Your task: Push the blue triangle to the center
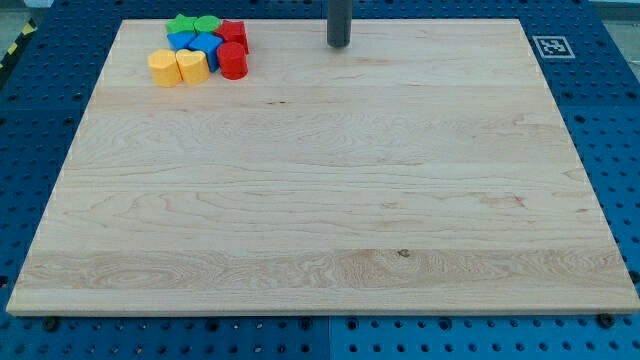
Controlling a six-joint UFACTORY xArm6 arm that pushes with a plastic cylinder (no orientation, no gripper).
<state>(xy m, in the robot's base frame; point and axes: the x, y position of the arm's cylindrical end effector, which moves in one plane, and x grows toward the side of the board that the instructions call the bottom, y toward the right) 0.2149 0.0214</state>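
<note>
None of the push appears done: the blue triangle [183, 41], if that is the blue piece wedged in the cluster, sits at about ten o'clock on the wooden board [320, 200], well apart from the centre. Its shape is hard to confirm, since neighbours crowd it; a second blue block [207, 45] lies just beside it toward three o'clock, and which of the two is the triangle cannot be told with certainty. Green blocks [193, 24] touch the blue pair on the twelve o'clock side. Two red blocks [233, 48] close the cluster on its three o'clock flank, one a cylinder. Two yellow blocks [178, 67] press in from six o'clock. My tip [339, 44] stands at twelve o'clock on the board, near its far edge, well apart from the cluster and touching no block; being a bare rod, it has nothing to open or close and holds nothing. By the look of it, the whole job remains: the blue piece must be worked free of its neighbours, then driven toward four o'clock across the bare wood to the middle. A printed marker tag [552, 46] sits at the board's two o'clock corner.
</note>
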